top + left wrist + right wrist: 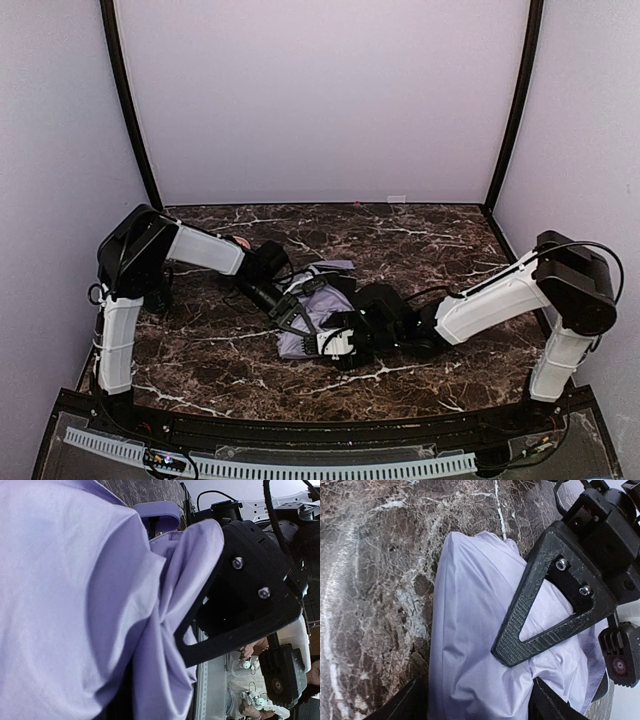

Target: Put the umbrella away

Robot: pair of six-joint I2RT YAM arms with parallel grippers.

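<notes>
The left gripper [288, 312] is closed tight, and gathered fabric of the compact umbrella with pale lavender-silver cloth [308, 330] is bunched against its black triangular finger [240, 595]. The wrist view shows cloth pinched there, covering the opposite finger.

The right gripper [338, 343] has its jaws wide apart, straddling the near part of the same bundle. Its textured black finger [516, 625] presses a dent into the cloth, while the other side shows only as dark shapes at the lower edge of the wrist view. It spans the bundle without clamping it.

The umbrella lies collapsed on the dark brown white-veined marble table [420, 240], between the two grippers and touching both. Its long axis runs diagonally, from far-right to near-left in the overhead view. I cannot tell which end carries the handle.
</notes>
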